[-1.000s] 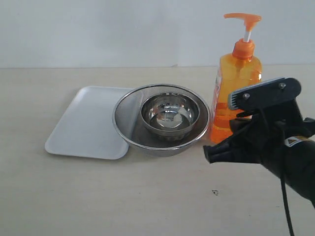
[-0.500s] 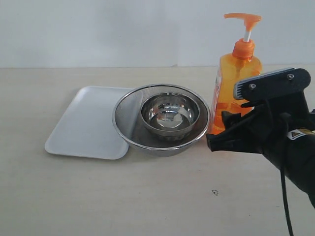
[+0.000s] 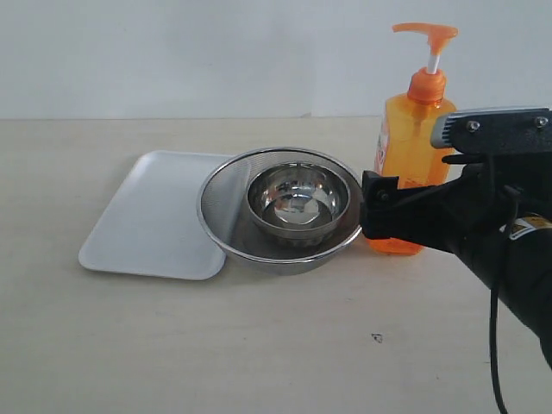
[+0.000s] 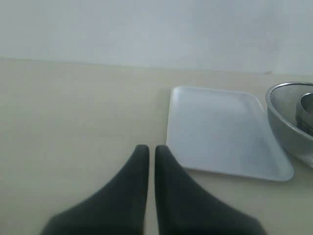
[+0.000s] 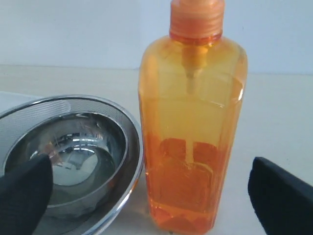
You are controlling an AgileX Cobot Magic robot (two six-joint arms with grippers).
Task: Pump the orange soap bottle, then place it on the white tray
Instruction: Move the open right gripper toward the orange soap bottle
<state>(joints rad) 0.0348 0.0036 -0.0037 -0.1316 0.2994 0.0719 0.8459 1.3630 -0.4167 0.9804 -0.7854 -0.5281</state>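
From across the room, the orange soap bottle (image 3: 412,138) stands upright on the table (image 3: 259,345), its long axis vertical and its pump head (image 3: 426,33) raised at the twelve o'clock end. It sits at three o'clock from the mesh strainer (image 3: 226,203), just beside its rim. The white tray (image 3: 147,220) lies at nine o'clock from the strainer, partly tucked under it. The right gripper (image 3: 388,207) is level with the bottle's lower half and covers part of it. Only one dark finger shows here, so I cannot tell whether anything is touching. The left arm is out of sight in this view.

In the left wrist view, the left gripper (image 4: 147,152) has its fingers pressed nearly together on nothing. It points toward the tray's near corner, with the bottle nowhere in view. The right arm is clearly the nearer one.

In the right wrist view, the bottle is dead ahead, at twelve o'clock from the hand. The two fingertips (image 5: 23,192) are spread wide on either side of its base, with bare gaps between them and the plastic, so the hand is open and not gripping. A steel bowl (image 5: 73,156) nests inside the strainer beside it. The pump head is cut off above the collar, so I judge the pressing spot cannot be checked from here.
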